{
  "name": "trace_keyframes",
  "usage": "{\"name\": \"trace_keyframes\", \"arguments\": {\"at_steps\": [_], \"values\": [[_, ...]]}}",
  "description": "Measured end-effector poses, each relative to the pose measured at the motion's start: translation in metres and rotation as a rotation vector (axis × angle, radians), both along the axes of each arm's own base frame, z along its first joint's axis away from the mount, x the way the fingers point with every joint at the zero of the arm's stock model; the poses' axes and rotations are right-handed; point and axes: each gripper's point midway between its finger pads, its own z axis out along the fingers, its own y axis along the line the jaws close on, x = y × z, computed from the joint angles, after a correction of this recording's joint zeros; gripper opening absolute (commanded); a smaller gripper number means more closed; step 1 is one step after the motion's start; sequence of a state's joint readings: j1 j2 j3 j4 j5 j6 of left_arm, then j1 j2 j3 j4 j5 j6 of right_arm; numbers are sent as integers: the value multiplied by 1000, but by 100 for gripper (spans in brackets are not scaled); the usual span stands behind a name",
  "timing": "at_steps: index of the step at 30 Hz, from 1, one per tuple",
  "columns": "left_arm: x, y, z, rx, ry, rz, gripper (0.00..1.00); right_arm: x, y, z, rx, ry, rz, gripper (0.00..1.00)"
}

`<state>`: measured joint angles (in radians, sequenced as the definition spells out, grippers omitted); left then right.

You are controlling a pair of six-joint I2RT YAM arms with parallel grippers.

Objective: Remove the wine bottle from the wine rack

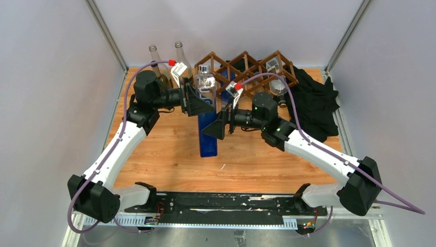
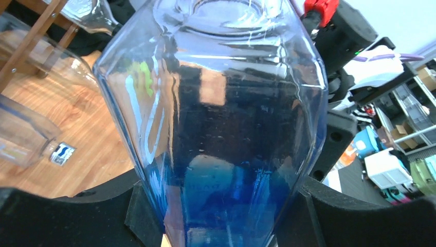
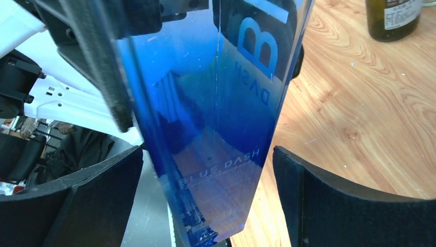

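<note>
Clear-to-blue wine bottle [image 2: 216,113] clamped between left claw [image 2: 224,226] pads, wooden table [image 2: 97,146] behind, another clear bottle [image 2: 20,134] at left edge

Glass, wood and cloth — gloss set against matt.
The wine bottle [image 1: 207,123] is smooth, glossy glass, clear at the shoulder and deep blue lower down (pale printed lettering shows on it). The wine rack [image 1: 247,64] is dark brown wooden slats; the table [image 1: 169,154] is paler wood with visible grain. The black cloth [image 1: 316,108] looks soft and matt — so do the black pads [image 3: 103,190] of the right gripper [image 3: 205,170].
</note>
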<state>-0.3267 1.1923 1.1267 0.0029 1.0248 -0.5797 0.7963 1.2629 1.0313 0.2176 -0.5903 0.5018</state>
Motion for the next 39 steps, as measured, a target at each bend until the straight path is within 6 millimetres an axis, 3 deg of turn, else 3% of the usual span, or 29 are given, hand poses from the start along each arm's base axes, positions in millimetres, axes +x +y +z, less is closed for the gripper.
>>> {"name": "trace_keyframes", "arguments": {"at_steps": [2,4,6,8,10,16,19,21,23,26,28,31,33,39], "values": [[-3,0,3,-9,0,-14,4,-3,5,-2,8,0,20,84],[-6,-1,6,-17,0,-28,36,-7,11,-4,18,3,42,59],[-9,0,7,-20,-4,-48,68,-11,14,-5,26,11,64,24],[-12,1,9,-25,-4,-61,79,-13,14,-4,37,-1,77,4],[-12,1,13,-31,-7,-54,83,-14,15,-7,28,-22,73,0],[-6,4,27,-9,-81,-12,80,-21,16,-31,-59,-45,71,0],[-4,6,31,10,-128,-4,62,-22,15,-39,-92,-56,70,0],[-5,6,27,28,-143,-13,42,-23,15,-42,-106,-63,73,3],[-9,7,24,49,-151,-35,29,-24,14,-46,-120,-71,81,13],[-15,10,19,103,-173,-66,10,-23,13,-51,-145,-102,79,56],[-17,11,16,150,-197,-100,0,-22,13,-53,-160,-118,75,90],[-14,15,8,236,-247,-136,0,-16,10,-54,-189,-102,30,95],[-7,19,-6,308,-284,-139,0,-2,6,-48,-201,-105,-37,96],[48,48,-55,556,-371,-66,0,11,-9,-44,-236,-88,-116,99]]}}
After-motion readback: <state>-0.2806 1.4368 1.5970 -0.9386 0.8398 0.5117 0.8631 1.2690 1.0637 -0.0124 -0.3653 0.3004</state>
